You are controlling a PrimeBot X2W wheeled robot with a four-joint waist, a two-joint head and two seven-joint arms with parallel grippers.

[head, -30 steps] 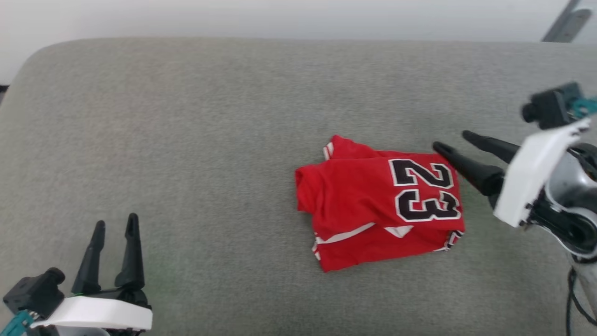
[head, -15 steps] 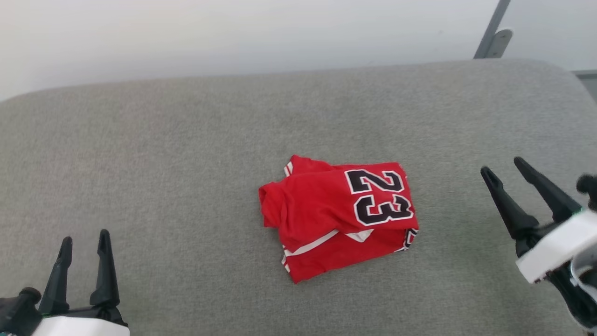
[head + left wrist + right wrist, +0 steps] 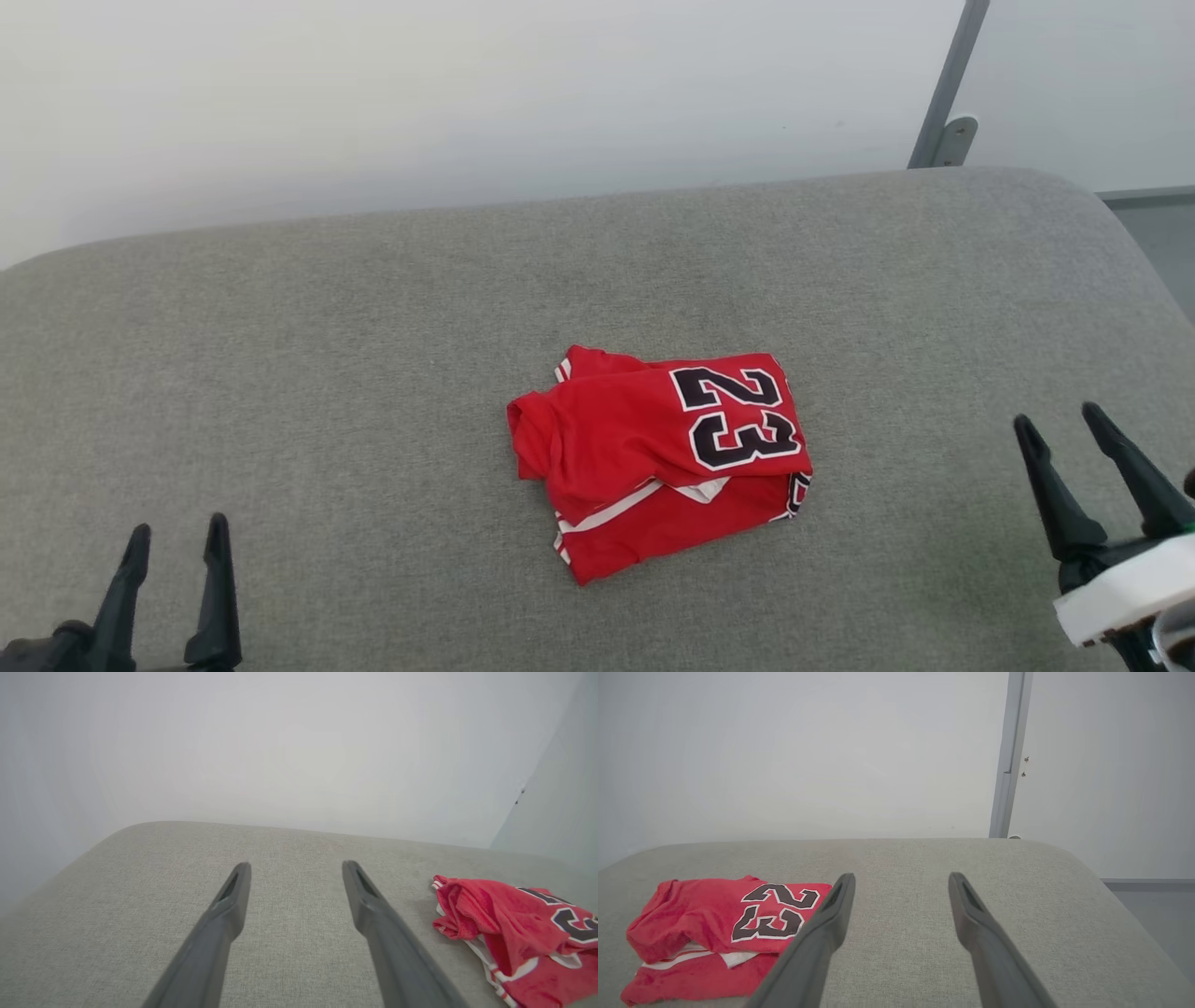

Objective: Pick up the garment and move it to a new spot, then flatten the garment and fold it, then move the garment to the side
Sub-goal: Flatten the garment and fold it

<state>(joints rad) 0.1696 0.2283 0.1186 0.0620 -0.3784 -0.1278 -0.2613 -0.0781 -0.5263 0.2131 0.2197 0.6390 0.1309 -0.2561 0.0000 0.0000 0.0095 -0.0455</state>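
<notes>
Grey fabric worktop (image 3: 327, 355) under a plain pale wall (image 3: 467, 93), and both arms sit low at the near edge. The left claw (image 3: 177, 527) has its two dark fingers spread with nothing between them. The right claw (image 3: 1057, 415) gapes just the same, empty and well clear of the cloth. Out from them, between the two and a touch nearer the right, lies the garment (image 3: 635, 448), a red jersey in a compact folded bundle, black 23 facing up and white trim peeking from the lower fold. By my reading the folding is done and only the shift to the side is left, and the right claw looks the handier for it.
</notes>
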